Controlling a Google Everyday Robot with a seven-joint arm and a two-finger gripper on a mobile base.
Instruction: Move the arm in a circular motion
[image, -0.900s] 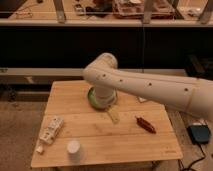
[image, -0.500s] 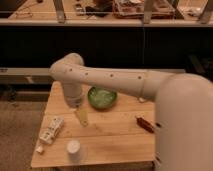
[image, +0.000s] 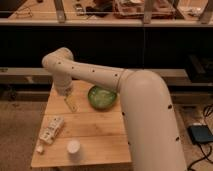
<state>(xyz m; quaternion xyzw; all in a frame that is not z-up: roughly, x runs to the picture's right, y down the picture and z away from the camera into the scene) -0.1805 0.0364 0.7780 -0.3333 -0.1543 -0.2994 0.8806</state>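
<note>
The cream-white arm (image: 115, 82) fills the right and middle of the camera view. Its thick tubular segments carry small dark dots. The rounded elbow (image: 57, 62) sits above the far left corner of the wooden table (image: 95, 132). From it a short segment drops to the gripper (image: 71, 104), a small pale flat tip hanging well above the table top, left of the green bowl (image: 102, 97). Nothing shows in the gripper.
A white packet (image: 51, 129) lies near the table's left edge. A white cup (image: 73, 147) stands near the front edge. A dark counter with shelves runs behind. A dark box (image: 201, 134) with cables lies on the floor at right.
The arm has swung further: the elbow and tip moved toward the table's far left, and the thick segment now covers more of the right side, hiding the dark red item seen earlier.
</note>
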